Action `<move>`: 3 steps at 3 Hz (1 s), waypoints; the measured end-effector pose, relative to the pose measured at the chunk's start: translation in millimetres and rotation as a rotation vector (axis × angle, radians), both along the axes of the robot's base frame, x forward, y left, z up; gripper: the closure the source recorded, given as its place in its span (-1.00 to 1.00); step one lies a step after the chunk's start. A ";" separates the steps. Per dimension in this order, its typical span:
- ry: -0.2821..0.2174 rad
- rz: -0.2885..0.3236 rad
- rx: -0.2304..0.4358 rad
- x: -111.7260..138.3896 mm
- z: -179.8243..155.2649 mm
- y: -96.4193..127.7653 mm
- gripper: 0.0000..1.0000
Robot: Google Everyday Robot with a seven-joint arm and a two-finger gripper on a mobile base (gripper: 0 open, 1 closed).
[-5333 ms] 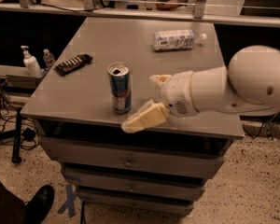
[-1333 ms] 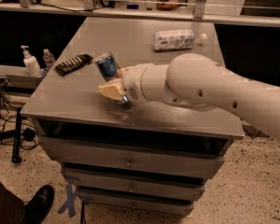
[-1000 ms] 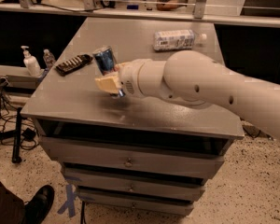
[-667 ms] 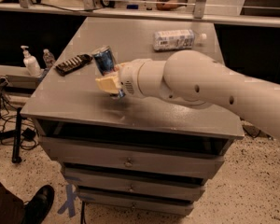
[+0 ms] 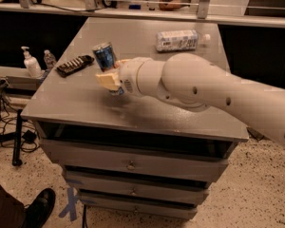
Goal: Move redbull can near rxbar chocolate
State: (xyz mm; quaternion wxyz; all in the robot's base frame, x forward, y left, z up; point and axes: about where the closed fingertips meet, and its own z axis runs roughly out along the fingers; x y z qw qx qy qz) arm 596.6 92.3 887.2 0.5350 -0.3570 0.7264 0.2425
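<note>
The redbull can (image 5: pixel 105 57) is a slim blue-and-silver can, tilted, held above the grey table top (image 5: pixel 80 101). My gripper (image 5: pixel 110 76) is shut on the redbull can around its lower half; a cream finger (image 5: pixel 106 80) shows in front of it. The rxbar chocolate (image 5: pixel 75 65) is a flat black bar with pale marks, lying near the table's left edge, a short way left of the can. My white arm (image 5: pixel 194 87) reaches in from the right.
A clear plastic bottle with a white label (image 5: pixel 178 40) lies on its side at the back right of the table. A soap dispenser (image 5: pixel 31 63) and a small bottle (image 5: pixel 49 59) stand left of the table. Drawers (image 5: pixel 128 163) sit below the top.
The can, once standing on the table by the open gripper, is now gripped, tilted and lifted. Over the last second it has shifted slightly left toward the black bar.
</note>
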 end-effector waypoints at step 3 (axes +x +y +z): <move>-0.171 -0.090 0.191 118.6 17.4 67.4 1.00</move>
